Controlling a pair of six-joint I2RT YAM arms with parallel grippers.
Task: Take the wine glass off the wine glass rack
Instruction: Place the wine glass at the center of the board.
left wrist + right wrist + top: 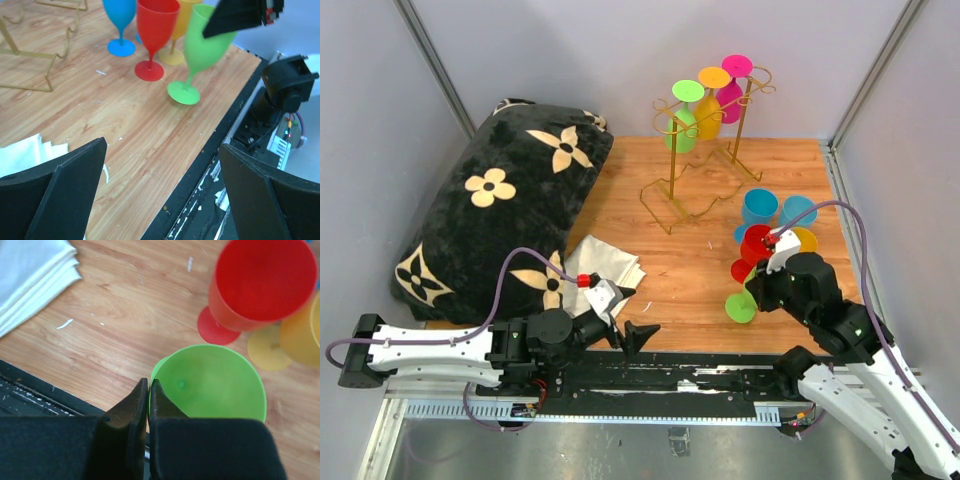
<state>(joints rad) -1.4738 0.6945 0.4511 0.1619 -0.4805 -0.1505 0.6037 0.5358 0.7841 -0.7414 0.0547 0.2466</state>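
Looking at this one, the right gripper (149, 386) has its fingers pressed nearly together on the thin rim wall of the green wine glass (210, 390). That glass is at the near right of the table (690, 270), leaning over with just the edge of its foot on the wood, right beside the red glass (260, 285) and the yellow glass (300, 335). The left gripper (162, 150) is spread wide with nothing in it, well above the table by the near edge next to the white cloth (605, 262). The wine glass rack (671, 180) stands at the far middle, well apart from both arms, with a green hanging glass (682, 125), a yellow hanging glass (708, 110) and a magenta hanging glass (730, 95) upside down on its top rail. Handling guess: these look like coloured plastic, so light and stiff and not likely to shatter, but smooth, a bit slippery and top-heavy on that skinny stem. A rim pinch lets the glass swing, so it could tip over when let go. For the ones on the rack I'd grab the bowl or the stem just under the foot and slide it out along the rail rather than yank down, since that thin wire stand looks like it'd wobble or come along.
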